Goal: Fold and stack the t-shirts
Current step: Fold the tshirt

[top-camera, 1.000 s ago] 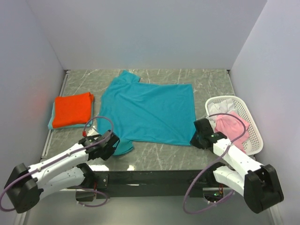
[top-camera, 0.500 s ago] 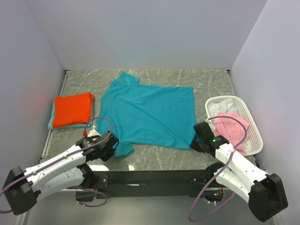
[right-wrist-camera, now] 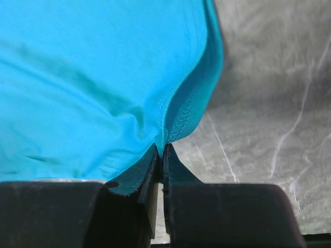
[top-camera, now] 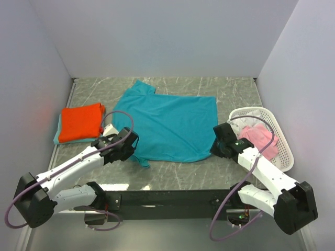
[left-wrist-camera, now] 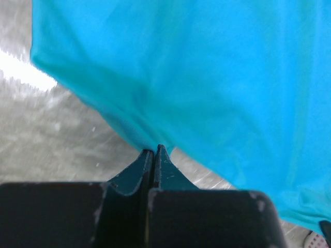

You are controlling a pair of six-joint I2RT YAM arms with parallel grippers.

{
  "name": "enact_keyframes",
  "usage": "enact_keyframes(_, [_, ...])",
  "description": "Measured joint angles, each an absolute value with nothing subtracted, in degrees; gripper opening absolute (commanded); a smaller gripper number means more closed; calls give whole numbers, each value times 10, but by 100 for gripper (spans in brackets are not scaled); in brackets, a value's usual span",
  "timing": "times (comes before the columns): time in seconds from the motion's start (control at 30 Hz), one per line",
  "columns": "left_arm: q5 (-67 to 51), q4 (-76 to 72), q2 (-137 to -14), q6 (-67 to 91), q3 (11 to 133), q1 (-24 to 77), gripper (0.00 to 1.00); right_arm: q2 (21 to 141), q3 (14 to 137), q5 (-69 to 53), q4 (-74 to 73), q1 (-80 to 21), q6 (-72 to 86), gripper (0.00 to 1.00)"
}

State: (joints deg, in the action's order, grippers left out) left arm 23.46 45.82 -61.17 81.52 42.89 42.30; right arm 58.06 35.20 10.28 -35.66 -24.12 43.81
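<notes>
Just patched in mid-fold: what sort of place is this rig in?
Probably a lab test cell: plain white walls box in a grey marble-patterned tabletop, holding a spread teal-blue cloth t-shirt and a white plastic mesh basket.

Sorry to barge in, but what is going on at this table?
Two robot arms are folding a teal-blue t-shirt spread on the table. The left claw is shut on its near edge by the sleeve, the right claw on its near right corner. A folded orange-red shirt lies on a light teal one at the left; a pink shirt waits in the white basket.
</notes>
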Motion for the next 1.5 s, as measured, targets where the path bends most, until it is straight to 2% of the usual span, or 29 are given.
enact_keyframes(0.67, [239,392,-713,655,566,294,1,715,517,112,-358,-195,372,8])
enact_keyframes(1.5, [237,294,-875,535,675,216,1,839,599,98,-357,-150,331,7])
